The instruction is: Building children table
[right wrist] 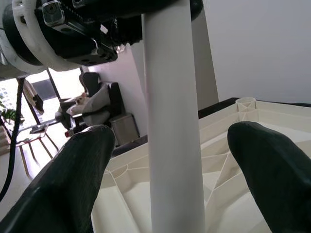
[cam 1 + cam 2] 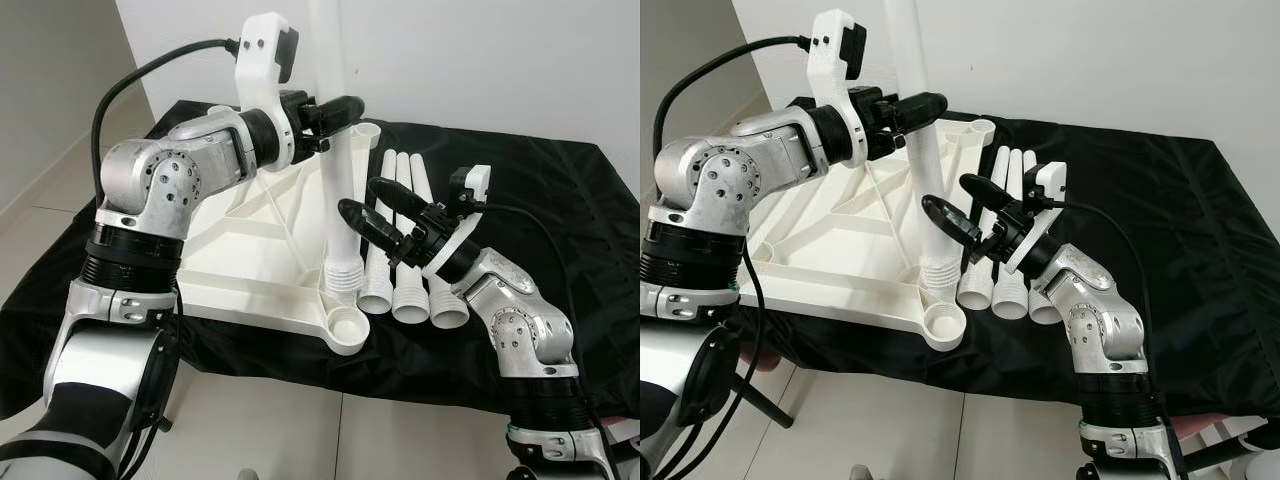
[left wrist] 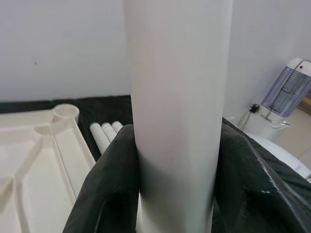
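Note:
A white table top (image 2: 250, 250) lies upside down on a black cloth. A white table leg (image 2: 338, 190) is held upright in the air over the top's near right corner area, its ribbed foot in no socket. My left gripper (image 2: 335, 112) is shut on the leg high up; in the left wrist view the leg (image 3: 177, 116) sits between the black fingers (image 3: 104, 194). My right gripper (image 2: 375, 205) is open just right of the leg's lower half, with its fingers (image 1: 82, 165) still short of the leg (image 1: 172, 126).
Three spare white legs (image 2: 405, 235) lie side by side on the black cloth (image 2: 560, 220), right of the top. An empty corner socket (image 2: 346, 326) faces me at the cloth's front edge. A white wall stands behind. Tiled floor lies below.

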{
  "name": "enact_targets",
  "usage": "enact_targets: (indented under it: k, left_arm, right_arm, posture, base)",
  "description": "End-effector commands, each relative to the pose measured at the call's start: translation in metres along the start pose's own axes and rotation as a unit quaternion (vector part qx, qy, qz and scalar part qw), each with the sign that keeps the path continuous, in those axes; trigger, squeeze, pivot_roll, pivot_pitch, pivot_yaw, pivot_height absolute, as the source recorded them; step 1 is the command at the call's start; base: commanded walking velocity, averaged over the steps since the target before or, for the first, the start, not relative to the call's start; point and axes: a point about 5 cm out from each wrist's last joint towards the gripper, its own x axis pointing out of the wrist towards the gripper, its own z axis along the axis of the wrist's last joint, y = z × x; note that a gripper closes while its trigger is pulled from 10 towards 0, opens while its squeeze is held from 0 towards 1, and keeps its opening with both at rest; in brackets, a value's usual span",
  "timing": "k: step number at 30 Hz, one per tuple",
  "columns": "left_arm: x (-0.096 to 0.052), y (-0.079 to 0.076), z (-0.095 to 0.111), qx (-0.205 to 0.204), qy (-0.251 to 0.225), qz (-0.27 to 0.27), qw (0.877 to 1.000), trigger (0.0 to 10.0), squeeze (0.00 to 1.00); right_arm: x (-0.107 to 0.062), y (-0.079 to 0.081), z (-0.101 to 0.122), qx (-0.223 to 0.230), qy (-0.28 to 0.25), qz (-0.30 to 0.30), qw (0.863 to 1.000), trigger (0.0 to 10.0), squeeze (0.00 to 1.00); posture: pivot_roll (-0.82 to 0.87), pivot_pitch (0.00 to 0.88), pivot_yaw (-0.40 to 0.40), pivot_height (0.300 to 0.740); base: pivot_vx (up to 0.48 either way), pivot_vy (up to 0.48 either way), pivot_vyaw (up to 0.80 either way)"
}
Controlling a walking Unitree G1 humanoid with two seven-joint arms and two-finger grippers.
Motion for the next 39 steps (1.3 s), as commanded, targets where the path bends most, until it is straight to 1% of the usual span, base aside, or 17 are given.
enact_targets:
  k: [1, 2, 3, 5, 6, 7, 8, 10, 15, 17, 20, 24, 32, 33, 34, 35, 39]
  left_arm:
    - [-0.001, -0.017, 0.008, 0.035, -0.012, -0.112, 0.993, 10.0, 0.0]
    - [-0.001, -0.017, 0.008, 0.035, -0.012, -0.112, 0.993, 10.0, 0.0]
    - [-0.001, -0.02, 0.011, 0.044, -0.015, -0.115, 0.992, 10.0, 0.0]
    - [-0.001, -0.02, 0.011, 0.044, -0.015, -0.115, 0.992, 10.0, 0.0]
    - [0.0, -0.023, 0.014, 0.051, -0.019, -0.119, 0.991, 10.0, 0.0]
    - [0.002, -0.03, 0.017, 0.056, -0.023, -0.131, 0.989, 10.0, 0.0]
    - [0.002, -0.03, 0.017, 0.056, -0.023, -0.131, 0.989, 10.0, 0.0]
    - [0.004, -0.041, 0.021, 0.066, -0.029, -0.152, 0.986, 10.0, 0.0]
    - [0.005, -0.049, 0.021, 0.075, -0.03, -0.169, 0.982, 10.0, 0.0]
    - [0.006, -0.054, 0.021, 0.082, -0.033, -0.18, 0.98, 10.0, 0.0]
    - [0.005, -0.057, 0.02, 0.088, -0.032, -0.19, 0.977, 10.0, 0.0]
    - [0.005, -0.057, 0.017, 0.091, -0.025, -0.192, 0.977, 10.0, 0.0]
    - [0.004, -0.057, 0.016, 0.091, -0.021, -0.193, 0.977, 10.0, 0.0]
    - [0.003, -0.057, 0.016, 0.091, -0.02, -0.194, 0.977, 10.0, 0.0]
    - [0.003, -0.057, 0.016, 0.091, -0.02, -0.194, 0.977, 10.0, 0.0]
    - [0.003, -0.057, 0.016, 0.092, -0.019, -0.193, 0.977, 10.0, 0.0]
    - [0.003, -0.058, 0.016, 0.091, -0.019, -0.195, 0.976, 10.0, 0.0]
  right_arm:
    - [0.002, 0.0, 0.001, -0.009, 0.02, 0.007, 1.0, 10.0, 0.0]
    - [0.002, 0.0, 0.001, -0.009, 0.02, 0.007, 1.0, 10.0, 0.0]
    - [0.003, 0.0, 0.001, -0.013, 0.033, 0.01, 0.999, 10.0, 0.0]
    - [0.003, 0.0, 0.001, -0.013, 0.033, 0.01, 0.999, 10.0, 0.0]
    - [0.004, 0.001, 0.0, -0.021, 0.045, 0.016, 0.999, 10.0, 0.0]
    - [0.006, 0.002, -0.001, -0.026, 0.059, 0.026, 0.998, 10.0, 0.0]
    - [0.006, 0.002, -0.001, -0.026, 0.059, 0.026, 0.998, 10.0, 0.0]
    - [0.011, 0.002, 0.0, -0.027, 0.08, 0.033, 0.996, 10.0, 0.0]
    - [0.018, 0.002, 0.005, -0.019, 0.095, 0.035, 0.995, 10.0, 0.0]
    - [0.023, 0.004, 0.011, -0.023, 0.095, 0.044, 0.994, 10.0, 0.0]
    - [0.025, 0.003, 0.017, -0.034, 0.096, 0.045, 0.994, 10.0, 0.0]
    - [0.025, -0.001, 0.024, -0.045, 0.099, 0.04, 0.993, 10.0, 0.0]
    - [0.021, -0.006, 0.028, -0.052, 0.106, 0.03, 0.993, 10.0, 0.0]
    - [0.02, -0.006, 0.028, -0.051, 0.109, 0.028, 0.992, 7.8, 0.0]
    - [0.02, -0.006, 0.028, -0.051, 0.109, 0.028, 0.992, 7.8, 0.0]
    - [0.02, -0.006, 0.027, -0.049, 0.112, 0.027, 0.992, 7.4, 0.0]
    - [0.019, -0.006, 0.026, -0.048, 0.116, 0.025, 0.992, 7.4, 0.0]
  posture:
    - [-0.05, 0.065, -0.012, 0.74]
    - [-0.05, 0.065, -0.012, 0.74]
    - [-0.05, 0.066, -0.012, 0.74]
    - [-0.05, 0.066, -0.012, 0.74]
    - [-0.05, 0.065, -0.015, 0.74]
    - [-0.05, 0.063, -0.019, 0.74]
    - [-0.05, 0.063, -0.019, 0.74]
    - [-0.06, 0.061, -0.019, 0.74]
    - [-0.06, 0.058, -0.017, 0.74]
    - [-0.06, 0.057, -0.017, 0.74]
    - [-0.07, 0.051, -0.012, 0.74]
    - [-0.07, 0.046, -0.012, 0.74]
    - [-0.07, 0.041, -0.01, 0.74]
    - [-0.07, 0.039, -0.01, 0.74]
    - [-0.07, 0.039, -0.01, 0.74]
    - [-0.07, 0.039, -0.009, 0.74]
    - [-0.07, 0.041, -0.008, 0.74]
  base:
    - [0.0, 0.0, 0.0]
    - [0.0, 0.0, 0.0]
    - [0.0, 0.0, 0.0]
    - [0.0, 0.0, 0.0]
    - [0.0, 0.0, 0.0]
    - [0.0, 0.0, 0.0]
    - [0.0, 0.0, 0.0]
    - [0.0, 0.0, 0.0]
    - [0.0, 0.0, 0.0]
    - [0.0, 0.0, 0.0]
    - [0.0, 0.0, 0.0]
    - [0.0, 0.0, 0.0]
    - [0.0, 0.0, 0.0]
    - [0.0, 0.0, 0.0]
    - [0.0, 0.0, 0.0]
    - [0.0, 0.0, 0.0]
    - [0.0, 0.0, 0.0]
